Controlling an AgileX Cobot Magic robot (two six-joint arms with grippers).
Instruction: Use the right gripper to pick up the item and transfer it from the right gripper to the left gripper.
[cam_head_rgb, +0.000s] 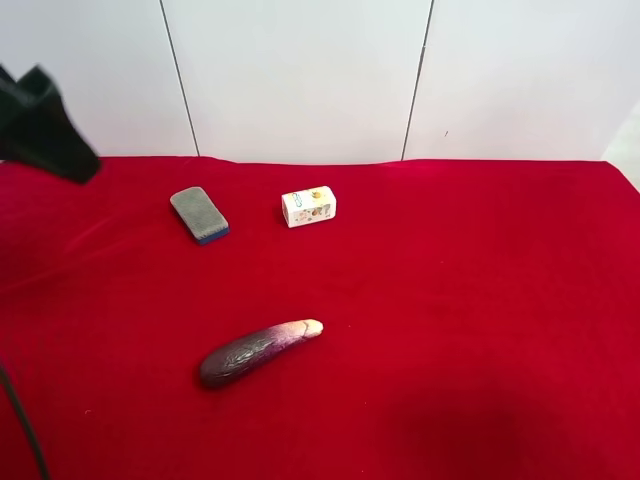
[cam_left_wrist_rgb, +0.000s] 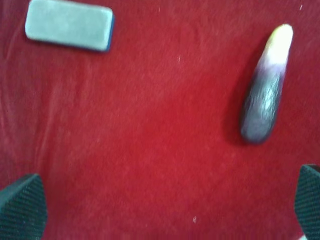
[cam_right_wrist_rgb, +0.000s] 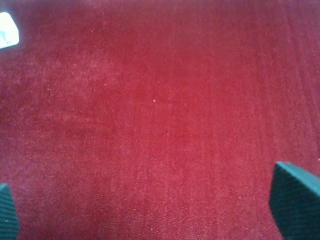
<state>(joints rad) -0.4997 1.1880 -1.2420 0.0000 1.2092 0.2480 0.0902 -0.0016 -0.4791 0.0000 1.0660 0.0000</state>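
The item (cam_head_rgb: 199, 215), a flat grey pad with a thin blue underside, lies on the red cloth at the back left of the exterior high view. It also shows in the left wrist view as the item (cam_left_wrist_rgb: 69, 24), far from the fingers. My left gripper (cam_left_wrist_rgb: 165, 210) is open over bare cloth, with only its two fingertips (cam_left_wrist_rgb: 22, 207) showing. My right gripper (cam_right_wrist_rgb: 150, 212) is open too, over bare red cloth with nothing between its fingertips (cam_right_wrist_rgb: 295, 200). The item is out of the right wrist view.
A small white printed box (cam_head_rgb: 309, 206) stands right of the item; its corner shows as the box (cam_right_wrist_rgb: 7, 30). A dark purple eggplant (cam_head_rgb: 258, 352) lies nearer the front, also seen as the eggplant (cam_left_wrist_rgb: 264, 95). A black arm part (cam_head_rgb: 40, 125) juts in at the exterior high view's left edge.
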